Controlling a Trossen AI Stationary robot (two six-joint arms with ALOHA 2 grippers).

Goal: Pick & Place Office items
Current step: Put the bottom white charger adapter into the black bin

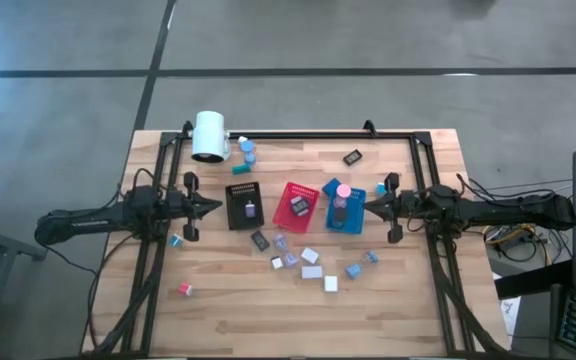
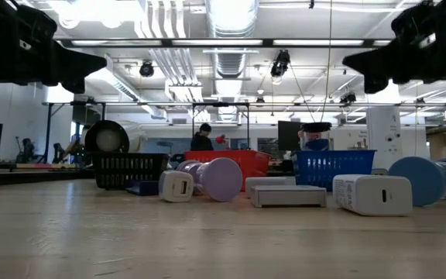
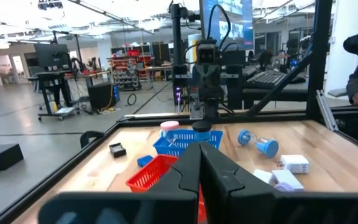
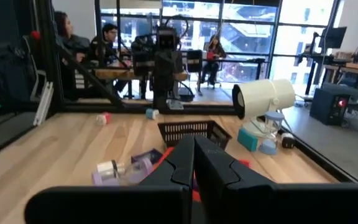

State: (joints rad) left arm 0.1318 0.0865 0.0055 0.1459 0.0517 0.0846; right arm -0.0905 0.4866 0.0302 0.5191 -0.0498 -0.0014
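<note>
Hovering both arms level, left gripper [image 1: 213,206] and right gripper [image 1: 371,207] flanking the trays [image 1: 294,207], jaws pinched together, empty. Office items [image 1: 311,257] lie loose nearer me, ready for sorting.

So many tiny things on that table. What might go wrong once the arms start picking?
The white blocks and other pieces lie crowded below the red tray, so a tool reaching for one may nudge its neighbours. The white cylinder lies on its side and might roll if bumped. Both tools, left and right, are shut and must open first.
</note>
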